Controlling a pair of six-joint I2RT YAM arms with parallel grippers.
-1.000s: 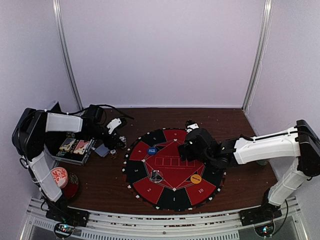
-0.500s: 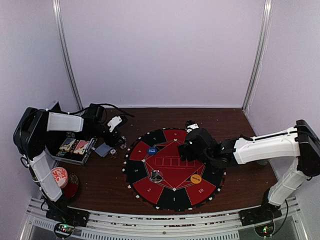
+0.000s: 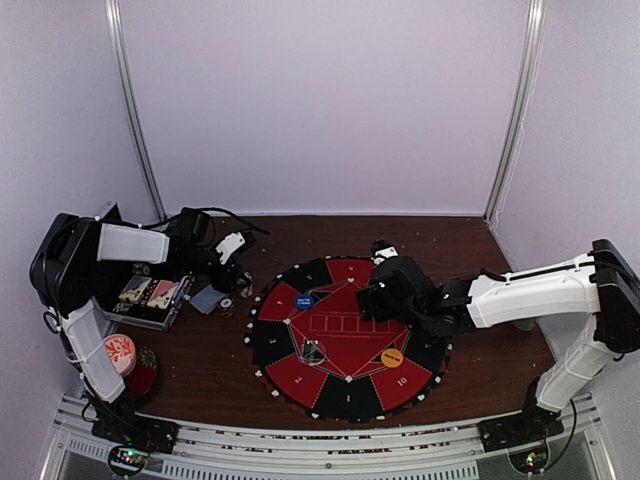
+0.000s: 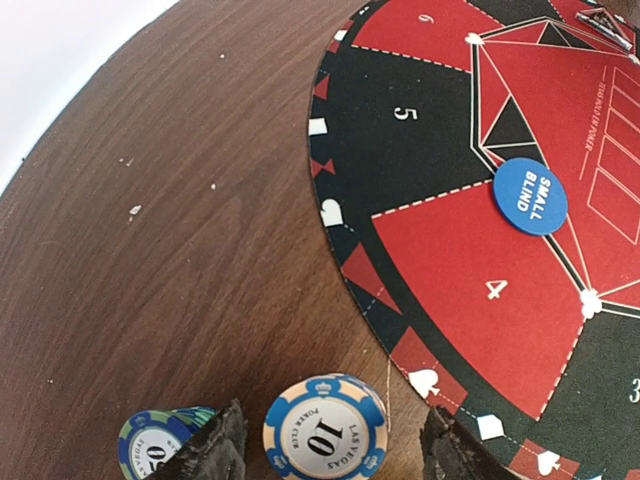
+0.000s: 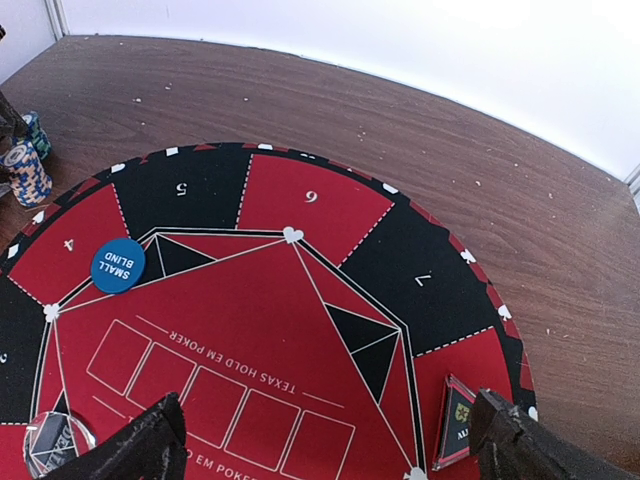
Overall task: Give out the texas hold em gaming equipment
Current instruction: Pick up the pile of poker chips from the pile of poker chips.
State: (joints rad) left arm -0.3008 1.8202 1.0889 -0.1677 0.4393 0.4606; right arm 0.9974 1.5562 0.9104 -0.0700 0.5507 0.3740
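Surface (image 3: 200,370): dark wood, with the round red-and-black mat (image 3: 300,375) in the centre, numbered seats around its rim

Left arm is out over the bare wood just off the mat's left edge. Right arm hangs over the mat's middle

Right fingers (image 5: 135,450) are spread wide with nothing between them, only mat below

Left fingers (image 4: 215,455) are apart, one each side of the blue-and-white chip stack (image 4: 325,430) marked 10. There's a visible gap on both sides, so no contact yet. The stack stands on the wood just beside the mat rim

Teal-edged chip stack (image 4: 155,445) sits just outside the left-hand finger, very near it

Blue small blind button (image 4: 530,197) lies flat on the mat by seat 4. Orange button (image 3: 392,357) lies on the mat's near-right side

My read is that the current step is picking the 10 stack, and the chips haven't been dealt out to the seats

Risks from here:
- the stack looks nearer one finger, so that finger could land first and shove or shear it
- a high pinch could lift only the top chips and leave or scatter the rest
- the outer finger could clip the teal-edged stack and topple it
- a low drag across the mat rim could catch a chip
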